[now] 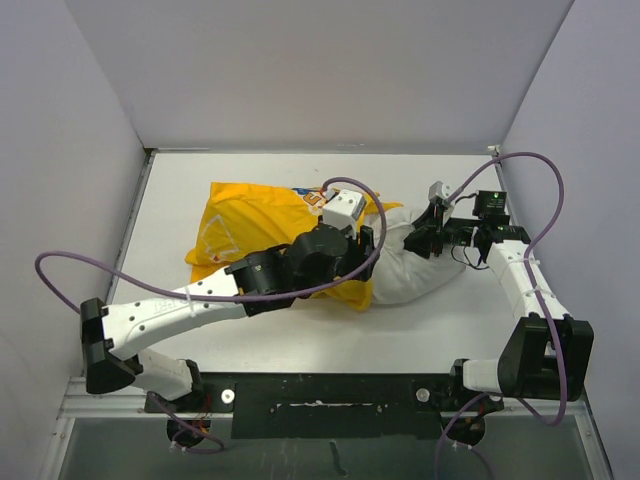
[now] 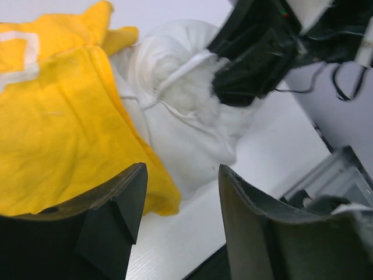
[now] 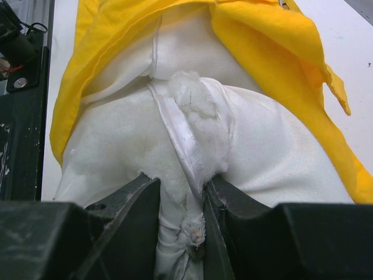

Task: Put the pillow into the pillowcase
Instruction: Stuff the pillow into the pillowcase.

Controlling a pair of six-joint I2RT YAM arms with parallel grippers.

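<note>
Left arm [image 1: 190, 300] stretched toward 1 o'clock over pillowcase [image 1: 245, 225]; left gripper [image 2: 180, 192] jaws apart, empty. Right arm [image 1: 515, 275] bent; right gripper [image 3: 180, 198] clamped on pillow [image 1: 425, 275] end, which sticks out at pillowcase's 3 o'clock.

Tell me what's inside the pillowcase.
One end of the pillow sits inside the pillowcase mouth; the other end sticks out, pinched by the right gripper. How far in it reaches is hidden by the case's cloth.
</note>
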